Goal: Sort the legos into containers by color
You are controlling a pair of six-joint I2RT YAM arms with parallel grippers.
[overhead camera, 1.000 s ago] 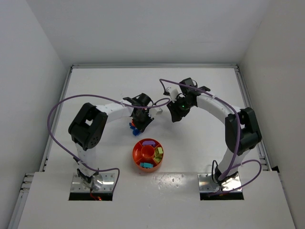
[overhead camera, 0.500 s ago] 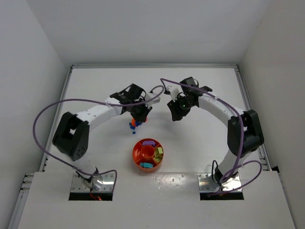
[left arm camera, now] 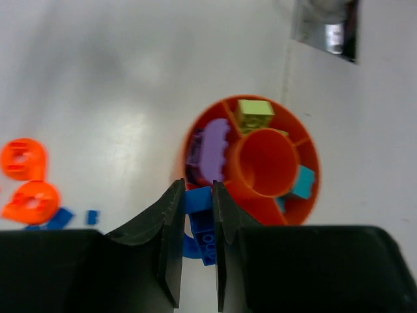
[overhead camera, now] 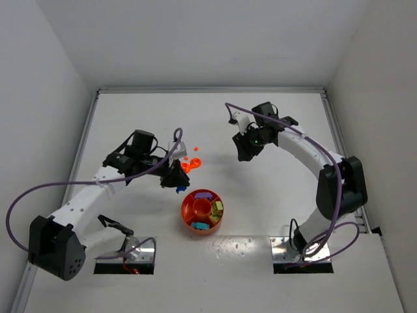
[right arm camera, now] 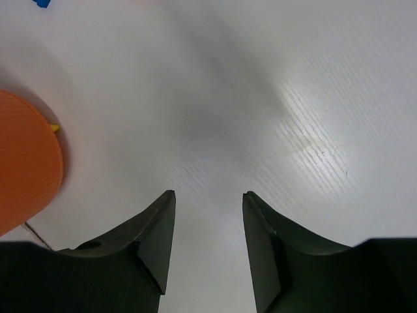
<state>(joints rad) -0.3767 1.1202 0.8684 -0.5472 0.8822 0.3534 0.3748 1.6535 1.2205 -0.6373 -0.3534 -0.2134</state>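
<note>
The tray (overhead camera: pixel 187 212) sits at the lower centre of the top view, and the sorting in it looks partly done. A purple brick (left arm camera: pixel 212 150) lies in one wedge, a yellow-green brick (left arm camera: pixel 254 114) in the next, and a teal brick (left arm camera: pixel 303 182) in a wedge on the far side of the centre cup. The cup looks bare, and I see no blue in any wedge. Just up and left of the tray, the left hand (left arm camera: pixel 197 195) is clamped on a blue brick (left arm camera: pixel 206 241). It holds the brick right at the rim beside the purple wedge, though whether it is over the tray or just short of it I cannot tell. By my reading the step in hand is carrying this blue brick to a wedge of its own. Farther up the counter (overhead camera: pixel 273 195), near the middle of the top view, the unsorted legos lie loose. There are two round orange pieces (left arm camera: pixel 31 199) close together, a few smaller orange scraps beyond them, and some blue bits (left arm camera: pixel 62 218) beside them. Farthest off, in the upper right of the top view, the right hand (right arm camera: pixel 208 193) hangs over bare counter with its fingers apart and nothing between them. So the orange and blue groups are what is left, and orange has not been started.
</note>
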